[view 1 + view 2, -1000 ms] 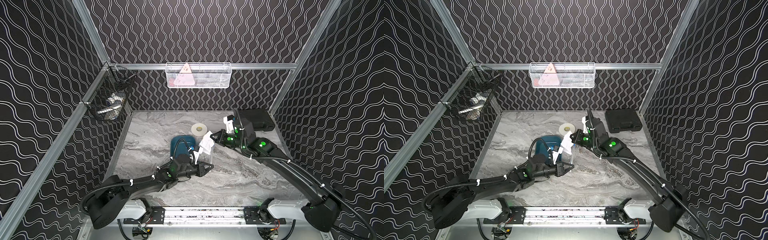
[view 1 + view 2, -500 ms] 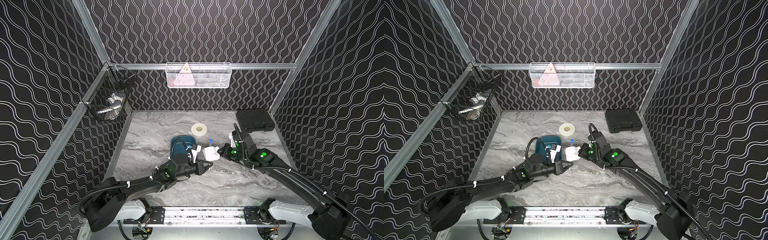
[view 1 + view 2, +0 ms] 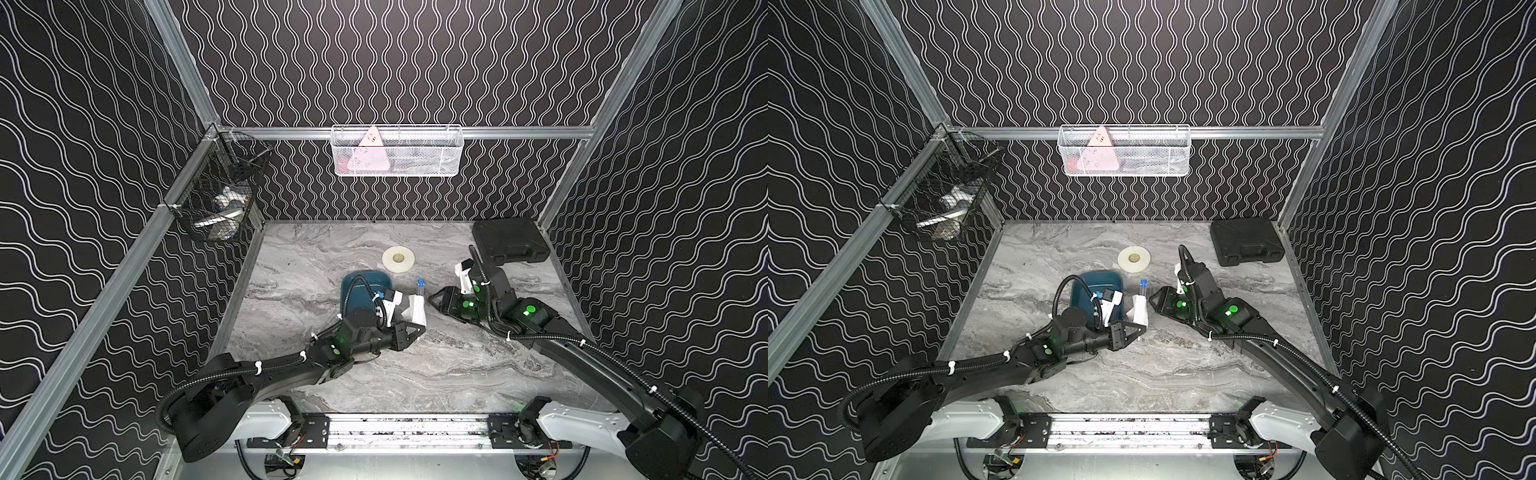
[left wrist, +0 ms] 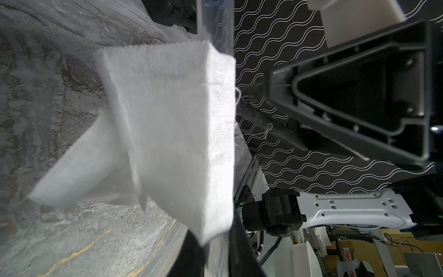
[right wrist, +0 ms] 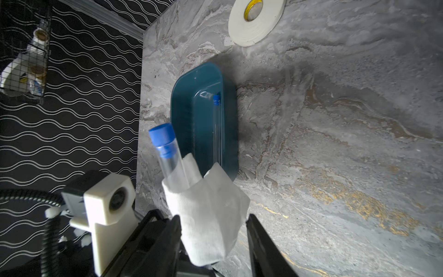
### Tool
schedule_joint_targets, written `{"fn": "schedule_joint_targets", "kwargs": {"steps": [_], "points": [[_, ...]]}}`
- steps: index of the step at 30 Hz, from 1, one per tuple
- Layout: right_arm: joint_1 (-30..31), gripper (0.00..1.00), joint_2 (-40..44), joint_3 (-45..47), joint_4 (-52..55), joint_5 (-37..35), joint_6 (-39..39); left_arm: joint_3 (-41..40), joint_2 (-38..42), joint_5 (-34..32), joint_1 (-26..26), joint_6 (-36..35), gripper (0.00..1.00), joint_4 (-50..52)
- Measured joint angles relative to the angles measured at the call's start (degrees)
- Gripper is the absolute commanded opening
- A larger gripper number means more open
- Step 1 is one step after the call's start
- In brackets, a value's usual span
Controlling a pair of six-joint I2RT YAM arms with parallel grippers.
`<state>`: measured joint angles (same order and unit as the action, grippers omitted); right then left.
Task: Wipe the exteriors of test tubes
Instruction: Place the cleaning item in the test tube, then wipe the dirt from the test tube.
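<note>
My left gripper [image 3: 419, 330] is shut on the uncapped end of a clear test tube [image 5: 170, 158] with a blue cap [image 3: 421, 284], holding it nearly level, cap toward the back, beside the teal tray [image 3: 348, 291]. A white tissue [image 3: 417, 309] hangs wrapped around the tube's middle, and it is also in the left wrist view [image 4: 172, 120]. My right gripper [image 5: 213, 230] is open, its fingers [image 5: 257, 232] clear of the tissue, just to the right of it. Another test tube [image 5: 217, 134] lies inside the tray [image 5: 191, 108].
A white tape roll [image 3: 398, 259] lies behind the tray. A black case [image 3: 511, 241] sits at the back right corner. A white mesh basket [image 3: 397, 151] hangs on the back wall and a black wire basket [image 3: 220, 199] on the left wall.
My right gripper came down along the tube with the tissue, then opened. The tissue stays draped on the tube. The left gripper kept its hold.
</note>
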<state>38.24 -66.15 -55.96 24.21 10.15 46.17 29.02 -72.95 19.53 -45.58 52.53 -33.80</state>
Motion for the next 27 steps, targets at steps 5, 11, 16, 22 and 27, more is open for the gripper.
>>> {"fn": "schedule_joint_targets", "kwargs": {"steps": [5, 11, 16, 22, 27], "points": [[0.0, 0.46, -2.3, 0.0, -1.8, 3.7, -1.0, 0.1, -0.3, 0.3, 0.0, 0.0, 0.13, 0.0], [0.7, 0.31, -6.6, 1.0, -5.7, 8.5, -1.2, 0.7, -0.6, 1.3, 0.0, 0.0, 0.13, 0.0], [0.6, 0.24, -7.4, 2.1, -9.1, 8.7, -1.2, 0.7, -0.6, 1.5, 0.0, 0.1, 0.13, 0.4], [-3.0, 0.22, -11.0, -3.5, -11.2, 6.7, -3.6, 0.3, -0.6, 1.7, 0.0, 0.7, 0.13, -0.3], [-3.9, 0.21, -13.5, -6.0, -11.5, 7.5, -5.3, -0.1, -0.4, 1.7, 0.0, 1.4, 0.14, -1.0]]}}
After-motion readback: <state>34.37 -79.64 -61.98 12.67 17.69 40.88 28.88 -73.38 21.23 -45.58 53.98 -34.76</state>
